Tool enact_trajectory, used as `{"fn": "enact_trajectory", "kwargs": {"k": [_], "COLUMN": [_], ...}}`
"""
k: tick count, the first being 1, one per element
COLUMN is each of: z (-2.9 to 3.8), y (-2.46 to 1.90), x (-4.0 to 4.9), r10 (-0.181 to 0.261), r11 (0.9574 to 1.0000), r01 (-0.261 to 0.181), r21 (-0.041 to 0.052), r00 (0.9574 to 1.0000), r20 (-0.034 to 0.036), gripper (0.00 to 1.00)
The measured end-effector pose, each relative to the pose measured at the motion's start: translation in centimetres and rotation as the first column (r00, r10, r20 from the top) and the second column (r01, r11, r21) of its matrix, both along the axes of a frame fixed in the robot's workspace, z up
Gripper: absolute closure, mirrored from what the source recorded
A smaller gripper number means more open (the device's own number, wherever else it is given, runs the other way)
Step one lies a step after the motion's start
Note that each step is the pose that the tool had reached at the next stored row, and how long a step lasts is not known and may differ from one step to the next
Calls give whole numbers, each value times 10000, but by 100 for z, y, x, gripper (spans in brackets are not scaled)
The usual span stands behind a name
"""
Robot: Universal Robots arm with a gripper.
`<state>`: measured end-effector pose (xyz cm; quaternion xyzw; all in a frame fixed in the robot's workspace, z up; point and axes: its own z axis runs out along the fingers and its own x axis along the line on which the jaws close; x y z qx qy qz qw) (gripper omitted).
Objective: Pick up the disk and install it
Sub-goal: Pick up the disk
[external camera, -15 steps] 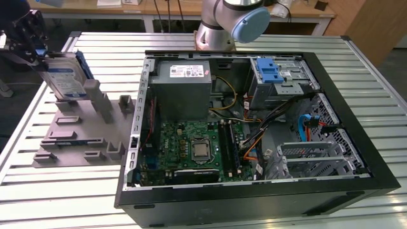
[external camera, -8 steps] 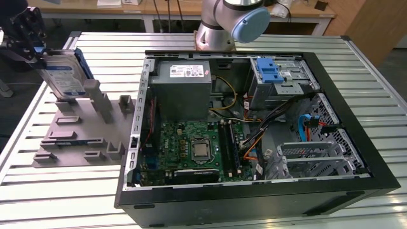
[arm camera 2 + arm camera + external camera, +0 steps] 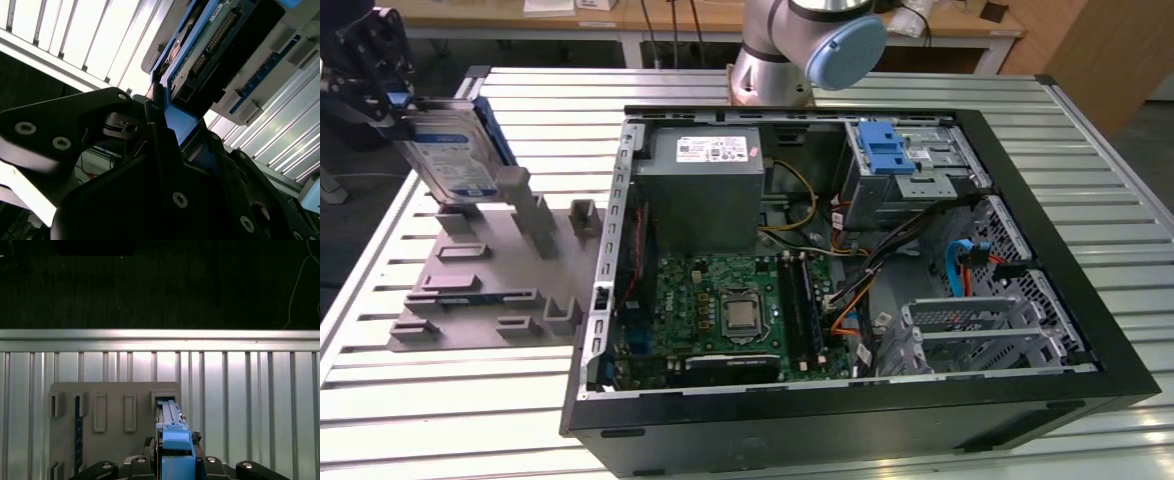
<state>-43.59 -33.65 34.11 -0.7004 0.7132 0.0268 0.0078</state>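
The gripper (image 3: pixel 394 98) is clenching the upright disk (image 3: pixel 450 155) by its upper edge, holding it at the grey holder (image 3: pixel 480 290) on the slatted surface (image 3: pixel 427 420), at the exterior view's left of the open computer case (image 3: pixel 854 425).

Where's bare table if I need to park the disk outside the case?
Bare slats of the table border the grey fixture plate at the exterior view's lower left, and a strip runs along that view's right of the computer case. Crowded: the plate's upright holders and the case interior. The gripper holds the disk above the plate.
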Motion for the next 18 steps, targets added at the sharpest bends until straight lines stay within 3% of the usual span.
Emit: {"fn": "enact_trajectory", "kwargs": {"k": [18], "z": [134], "y": [0], "x": [0], "r10": [1], "r11": [10000], "r01": [-1], "r21": [3], "r00": [10000], "r20": [0], "gripper": [64]}}
